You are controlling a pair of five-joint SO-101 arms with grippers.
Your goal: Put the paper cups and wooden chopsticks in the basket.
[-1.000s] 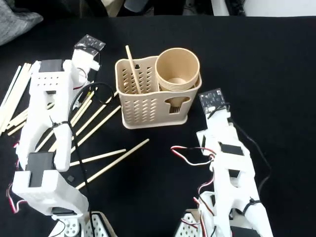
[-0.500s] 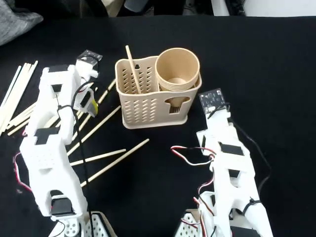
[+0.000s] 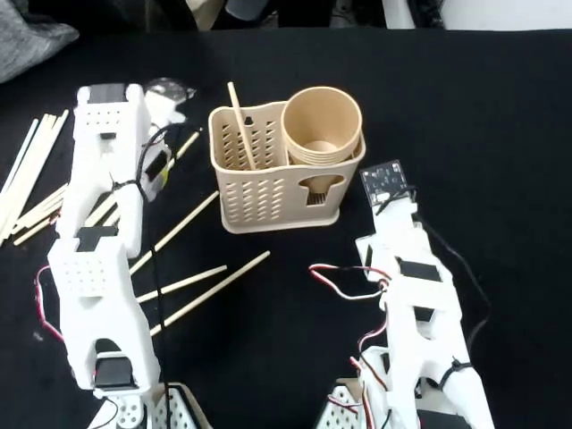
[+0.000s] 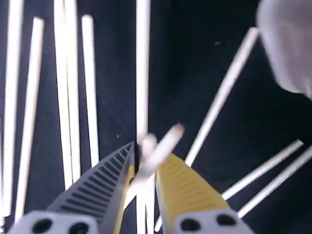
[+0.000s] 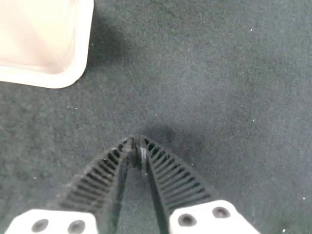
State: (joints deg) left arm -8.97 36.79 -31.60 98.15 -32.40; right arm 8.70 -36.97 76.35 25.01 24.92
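Lower over the table than a second ago, the left gripper (image 4: 144, 158) clenched a wooden chopstick (image 4: 165, 142) over the loose chopsticks (image 3: 202, 290) scattered at the left of the black table (image 3: 483, 134), while the right gripper (image 5: 135, 144), pinched shut on nothing, sat just right of the basket (image 3: 259, 202), which held the stacked paper cups (image 3: 322, 125) and one leaning chopstick (image 3: 239, 121).

A beige slotted basket (image 3: 268, 192) stands upright, with stacked tan paper cups (image 3: 320, 125) nested in its right compartment and one leaning chopstick (image 3: 239, 116) in its left. Pale loose chopsticks (image 3: 201, 288) lie scattered flat to its left. A tilted chopstick (image 4: 165, 142) is pinched by the left gripper (image 4: 146, 153).
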